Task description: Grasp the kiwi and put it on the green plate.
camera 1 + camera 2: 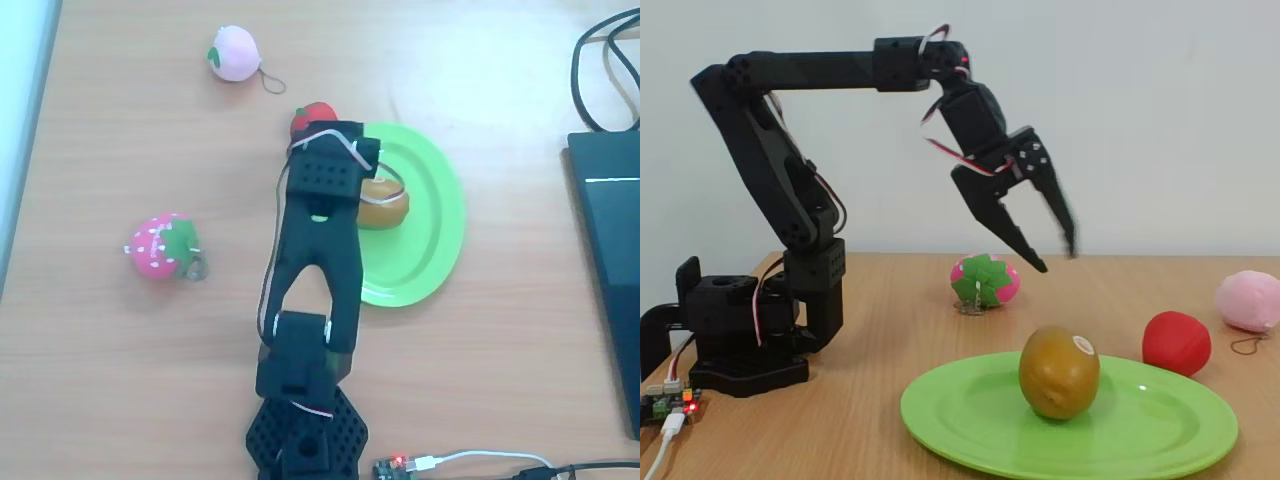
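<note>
The kiwi [1059, 371] is seen standing on the plate [970, 420], near its middle. The gripper [1058, 256] is held above the plate, its jaws mostly closed and empty. The egg-shaped kiwi could be toppled and rolled off if the plate were bumped.

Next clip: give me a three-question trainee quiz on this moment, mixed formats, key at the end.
1. True or false: the kiwi rests on the green plate.
2. The gripper in the fixed view is: A) shut on the kiwi, B) mostly closed and raised above the table, C) pressed onto the plate.
3. Fill in: in the fixed view, the fruit on the table just right of the kiwi, off the plate, is the ___ round fruit.

Key: 1 true; 2 B; 3 red.
</note>
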